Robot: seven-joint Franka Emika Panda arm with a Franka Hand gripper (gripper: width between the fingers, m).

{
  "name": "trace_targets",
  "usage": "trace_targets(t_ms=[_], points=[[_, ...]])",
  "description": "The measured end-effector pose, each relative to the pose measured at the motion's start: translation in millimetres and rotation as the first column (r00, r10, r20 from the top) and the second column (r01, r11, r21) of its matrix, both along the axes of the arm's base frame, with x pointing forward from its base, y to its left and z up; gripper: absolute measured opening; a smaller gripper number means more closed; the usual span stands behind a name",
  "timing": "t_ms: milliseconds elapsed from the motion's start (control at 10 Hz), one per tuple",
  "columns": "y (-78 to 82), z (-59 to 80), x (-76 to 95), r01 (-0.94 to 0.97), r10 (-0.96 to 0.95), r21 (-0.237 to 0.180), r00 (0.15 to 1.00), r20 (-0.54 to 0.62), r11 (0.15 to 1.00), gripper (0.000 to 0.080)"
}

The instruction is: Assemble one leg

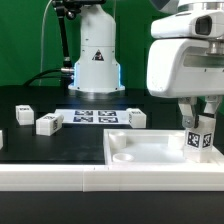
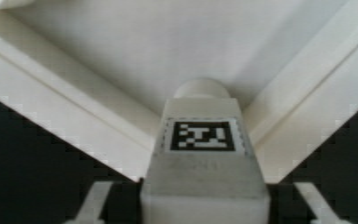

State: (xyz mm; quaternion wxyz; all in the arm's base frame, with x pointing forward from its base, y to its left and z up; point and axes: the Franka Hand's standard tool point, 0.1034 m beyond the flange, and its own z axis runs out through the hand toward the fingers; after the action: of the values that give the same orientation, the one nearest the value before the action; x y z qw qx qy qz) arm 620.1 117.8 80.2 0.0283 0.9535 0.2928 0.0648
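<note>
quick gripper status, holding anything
Gripper: closed on a small white oblong leg block with a black-and-white square tag, held over the wide flat white panel.

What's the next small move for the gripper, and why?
Probably twist the leg about its upright axis. The gripper holds the leg upright over the white panel, near its corner on the exterior view's right. Whether the leg is seated can't be told, so turn it in place before releasing.

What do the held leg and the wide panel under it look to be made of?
The leg in the claw: likely matte white plastic, possibly 3D-printed, carrying a printed tag. The panel: same matte white look, smooth moulded recesses; plastic seems likely, uncertain.
</note>
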Motion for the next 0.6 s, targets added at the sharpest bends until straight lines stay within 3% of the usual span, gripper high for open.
trace_targets(t_ms=[200, 600], points=[[0.3, 0.1, 0.0, 0.009, -0.009, 0.002, 1.000, 0.000, 1.000, 0.0297], [1.5, 0.3, 1.2, 0.320, -0.321, 0.064, 0.947, 0.005, 0.945, 0.0297]])
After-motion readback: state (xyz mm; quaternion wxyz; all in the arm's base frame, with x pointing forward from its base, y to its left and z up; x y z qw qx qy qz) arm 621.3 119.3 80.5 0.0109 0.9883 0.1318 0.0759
